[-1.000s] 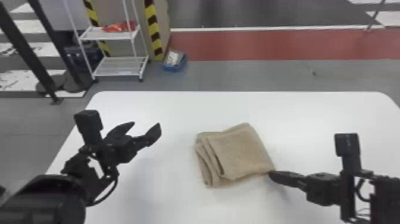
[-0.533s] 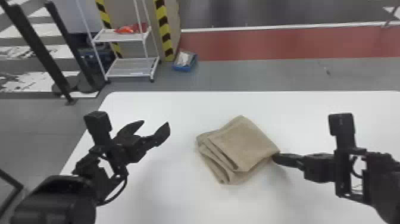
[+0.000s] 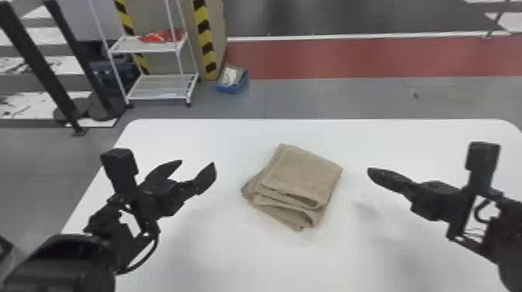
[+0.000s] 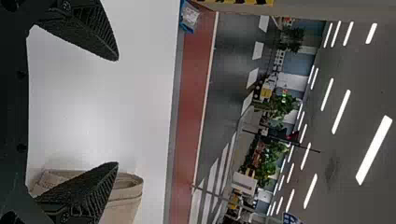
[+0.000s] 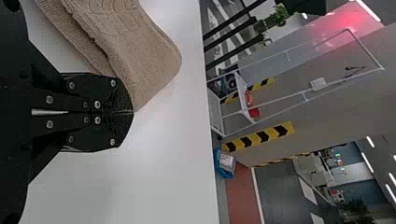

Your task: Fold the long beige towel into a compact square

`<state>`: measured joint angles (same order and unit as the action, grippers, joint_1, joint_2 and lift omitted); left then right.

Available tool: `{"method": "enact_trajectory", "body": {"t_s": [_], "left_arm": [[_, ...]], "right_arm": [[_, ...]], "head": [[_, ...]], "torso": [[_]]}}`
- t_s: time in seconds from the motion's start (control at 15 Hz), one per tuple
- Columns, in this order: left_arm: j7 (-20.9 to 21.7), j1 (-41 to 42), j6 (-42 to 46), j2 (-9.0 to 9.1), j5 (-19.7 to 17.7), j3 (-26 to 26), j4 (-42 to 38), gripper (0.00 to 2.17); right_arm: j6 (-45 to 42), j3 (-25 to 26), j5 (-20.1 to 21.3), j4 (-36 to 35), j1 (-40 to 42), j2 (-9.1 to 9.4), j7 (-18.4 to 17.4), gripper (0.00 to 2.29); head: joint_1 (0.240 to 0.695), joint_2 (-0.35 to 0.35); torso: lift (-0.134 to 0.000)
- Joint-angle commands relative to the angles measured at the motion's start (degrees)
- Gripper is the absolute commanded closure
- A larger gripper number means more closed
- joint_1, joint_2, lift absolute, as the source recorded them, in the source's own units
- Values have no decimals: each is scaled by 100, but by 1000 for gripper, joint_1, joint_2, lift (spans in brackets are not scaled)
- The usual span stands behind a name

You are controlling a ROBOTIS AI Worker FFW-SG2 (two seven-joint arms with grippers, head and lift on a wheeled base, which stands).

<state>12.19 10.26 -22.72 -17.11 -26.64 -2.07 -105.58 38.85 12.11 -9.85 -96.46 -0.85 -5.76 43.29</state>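
Observation:
The beige towel [image 3: 301, 174] lies folded in a stacked, roughly square bundle at mid-table, lower layers sticking out at its left and near sides. To its left, my left gripper [image 3: 197, 163] stands open with nothing between its fingers. My right gripper [image 3: 369, 171] is to the right of the towel, a small gap from its right corner. In the left wrist view, one finger of the left gripper [image 4: 116, 112] partly covers the towel [image 4: 123, 200]. In the right wrist view, the right gripper [image 5: 132, 112] is shut with its fingers pressed together, beside the towel [image 5: 144, 60].
The white table [image 3: 272, 264] extends around the towel, its far edge beyond both grippers. Past it on the floor stand a white shelf rack [image 3: 163, 87] and a blue box [image 3: 233, 79].
My right gripper was touching the towel's right corner and now stands apart from it, farther right. The towel has turned anticlockwise in the head view, which has itself shifted. My left gripper remains open.

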Motion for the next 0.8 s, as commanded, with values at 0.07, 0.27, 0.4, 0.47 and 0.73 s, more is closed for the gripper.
{"method": "enact_trajectory", "body": {"t_s": [0.07, 0.27, 0.4, 0.47, 0.73], "left_arm": [[-50, -68, 184, 15, 36, 268, 117, 87], [-76, -182, 254, 15, 150, 541, 257, 225], [-147, -297, 359, 42, 317, 760, 468, 772], [-235, -367, 605, 50, 493, 936, 635, 1308], [-323, -499, 781, 68, 853, 1156, 1004, 1892]], "right_arm": [[-373, 1233, -711, -286, 692, -127, 347, 1656], [-1093, 1918, -790, -462, 1202, -180, 532, 1656], [-1427, 2147, -799, -550, 1465, -180, 681, 1656], [-1480, 2182, -878, -550, 1509, -180, 751, 1656], [-1797, 2173, -1072, -646, 1746, -145, 839, 1656]], "head": [[695, 22], [695, -102], [695, -161], [695, -180], [695, -230]], "torso": [[-124], [-124], [-124], [-124], [-124]]}}
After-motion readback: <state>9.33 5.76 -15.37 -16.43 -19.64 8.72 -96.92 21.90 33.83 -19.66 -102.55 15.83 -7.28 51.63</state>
